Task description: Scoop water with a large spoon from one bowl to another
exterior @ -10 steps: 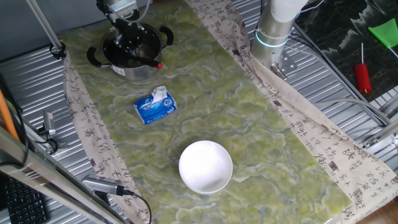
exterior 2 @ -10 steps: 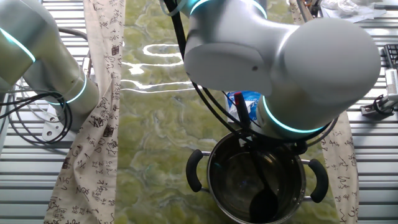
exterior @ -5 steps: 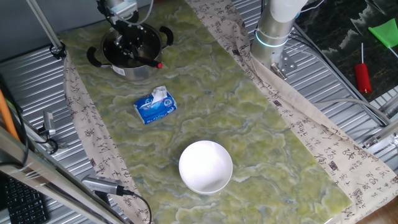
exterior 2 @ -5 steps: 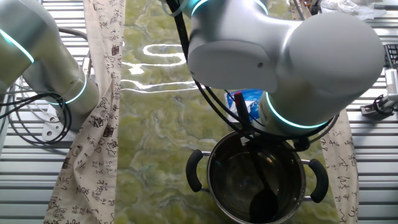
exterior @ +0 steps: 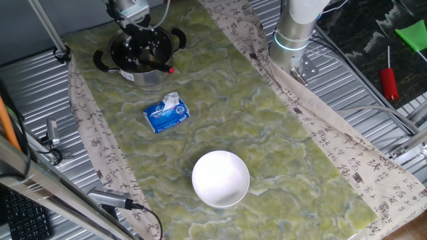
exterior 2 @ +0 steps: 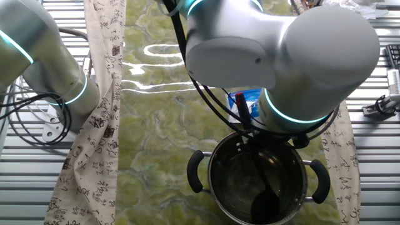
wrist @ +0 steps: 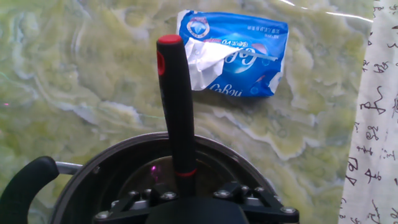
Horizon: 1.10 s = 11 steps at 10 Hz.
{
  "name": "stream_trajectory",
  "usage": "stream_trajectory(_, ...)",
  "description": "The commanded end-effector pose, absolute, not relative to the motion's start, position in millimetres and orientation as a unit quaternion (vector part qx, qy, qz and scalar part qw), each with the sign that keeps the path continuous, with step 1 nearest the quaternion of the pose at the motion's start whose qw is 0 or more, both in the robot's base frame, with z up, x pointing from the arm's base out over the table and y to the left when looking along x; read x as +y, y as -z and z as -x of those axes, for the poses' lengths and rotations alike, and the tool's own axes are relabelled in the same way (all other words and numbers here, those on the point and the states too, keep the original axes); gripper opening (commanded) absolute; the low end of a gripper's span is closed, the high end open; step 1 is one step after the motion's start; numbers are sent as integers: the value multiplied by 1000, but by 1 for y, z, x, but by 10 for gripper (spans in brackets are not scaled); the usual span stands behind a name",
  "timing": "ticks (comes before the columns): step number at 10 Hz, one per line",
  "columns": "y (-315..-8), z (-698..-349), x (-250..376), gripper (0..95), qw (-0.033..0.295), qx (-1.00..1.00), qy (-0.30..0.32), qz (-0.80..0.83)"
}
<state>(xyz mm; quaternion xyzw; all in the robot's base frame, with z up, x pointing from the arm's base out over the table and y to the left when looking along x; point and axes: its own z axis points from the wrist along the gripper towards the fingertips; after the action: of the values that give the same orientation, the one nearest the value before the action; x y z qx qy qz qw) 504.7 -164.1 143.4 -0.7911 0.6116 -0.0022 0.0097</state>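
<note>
Inside the steel pot (exterior 2: pixel 259 181) sits the black ladle (exterior 2: pixel 265 201), its scoop low near the pot's bottom and its handle slanting up over the rim to a red tip (exterior: pixel 171 69). Directly above the pot, the gripper (exterior: pixel 138 41) is closed on that handle, as the hand view shows. A blue tissue pack (exterior: pixel 167 112) lies just beside the pot on the green mat (exterior: pixel 253 113). Well apart, toward the mat's other end, stands the white bowl (exterior: pixel 221 179).

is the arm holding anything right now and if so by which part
Yes, the tool holds the ladle low on its handle, the scoop down inside the pot.
</note>
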Motion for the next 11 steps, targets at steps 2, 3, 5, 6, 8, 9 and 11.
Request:
stream_trajectory(2, -140, -501, -167, 570, 11, 616, 1, 788)
stream_trajectory(3, -140, -501, -167, 570, 11, 617, 1, 787)
stream_trajectory(5, -135, -497, -167, 570, 11, 621, 2, 784)
stream_trajectory(6, -133, -496, -167, 570, 10, 621, 3, 783)
stream_trajectory(8, -131, -495, -166, 570, 8, 624, 4, 782)
stream_trajectory(9, -130, -494, -165, 570, 5, 625, 7, 781)
stream_trajectory(11, -127, -493, -164, 570, 3, 627, 9, 779)
